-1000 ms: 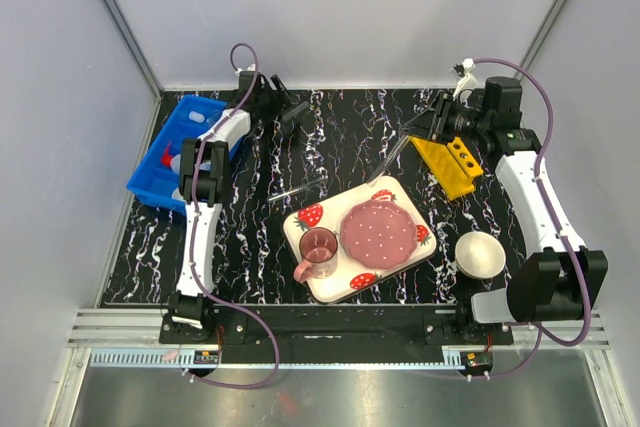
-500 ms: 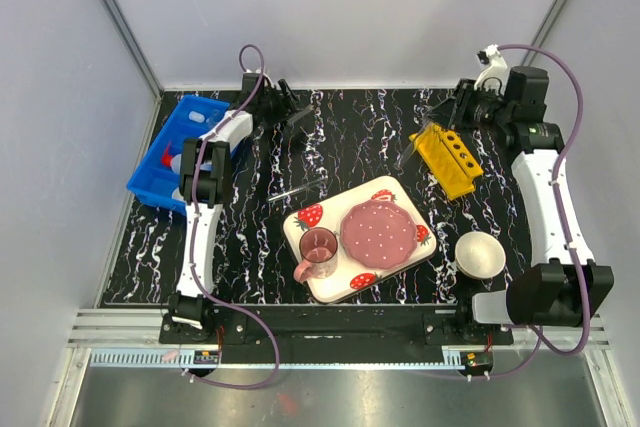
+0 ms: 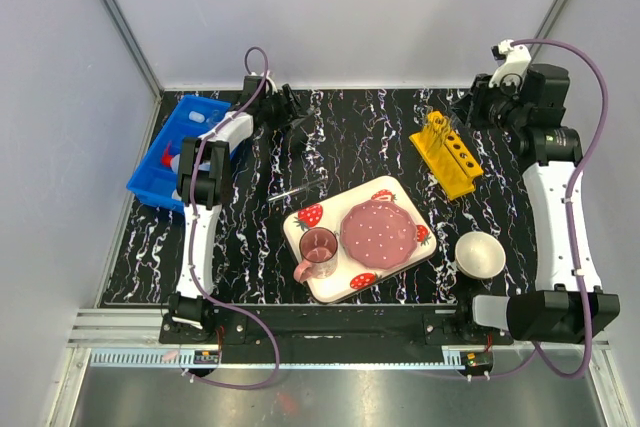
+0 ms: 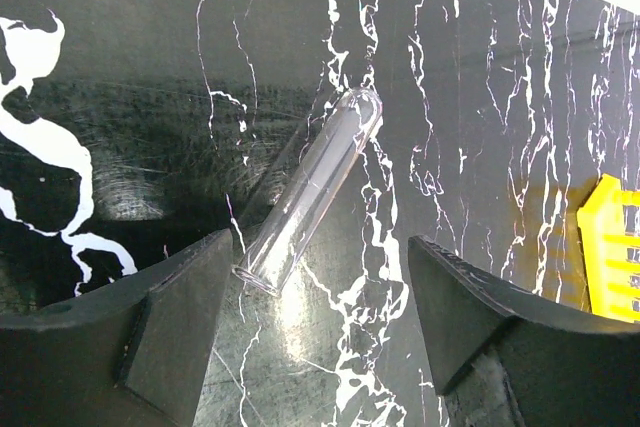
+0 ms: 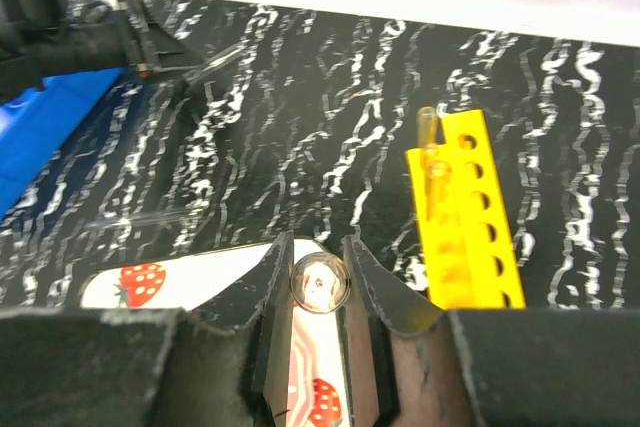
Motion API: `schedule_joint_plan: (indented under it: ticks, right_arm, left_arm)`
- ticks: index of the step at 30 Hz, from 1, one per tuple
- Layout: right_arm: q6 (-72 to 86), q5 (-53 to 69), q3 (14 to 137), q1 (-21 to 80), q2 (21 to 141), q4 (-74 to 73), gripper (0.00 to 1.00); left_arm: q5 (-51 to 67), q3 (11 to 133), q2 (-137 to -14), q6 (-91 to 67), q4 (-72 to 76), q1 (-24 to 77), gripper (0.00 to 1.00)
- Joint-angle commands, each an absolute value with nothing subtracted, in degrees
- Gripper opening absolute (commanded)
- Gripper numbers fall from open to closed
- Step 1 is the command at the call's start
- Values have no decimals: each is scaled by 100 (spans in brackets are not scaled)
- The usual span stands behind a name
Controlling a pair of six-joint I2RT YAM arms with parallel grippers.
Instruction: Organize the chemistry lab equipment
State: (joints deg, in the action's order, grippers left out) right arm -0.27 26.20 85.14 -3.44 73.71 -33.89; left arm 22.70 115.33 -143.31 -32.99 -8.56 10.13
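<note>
My right gripper (image 5: 317,245) is shut on a clear glass tube (image 5: 319,284), seen end-on between the pads. It hangs behind the yellow holed rack (image 3: 449,155), at the back right of the table (image 3: 468,107). Two tubes (image 5: 430,142) stand in the rack's (image 5: 467,222) far holes. My left gripper (image 4: 320,247) stands open low over the table at the back (image 3: 298,112). A clear tube (image 4: 312,185) lies flat between its fingers, close to the left one. Another tube (image 3: 296,190) lies loose mid-table. The white squeeze bottle with red spout (image 3: 172,159) lies in a blue bin (image 3: 150,187).
A strawberry-print tray (image 3: 300,219) with a pink plate (image 3: 379,230) and pink cup (image 3: 318,248) sits at the near centre. A white bowl (image 3: 480,254) stands to its right, beside the right arm. White walls close the table on three sides.
My right gripper has drawn back and to the right with its tube, from left of the rack's far end to behind it. My left gripper has edged slightly right at the back.
</note>
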Motion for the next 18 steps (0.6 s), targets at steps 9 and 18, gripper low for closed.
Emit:
schedule_joint_plan:
  ticks: [9, 18]
  right_arm:
    - [-905, 1582, 8315, -527, 7531, -2620, 14]
    - [-783, 1740, 8209, -624, 8059, -2049, 15]
  left_arm:
    - [2566, 11355, -14036, -3252, -1046, 1064, 77]
    - [2610, 11320, -14010, -3155, -1116, 1099, 77]
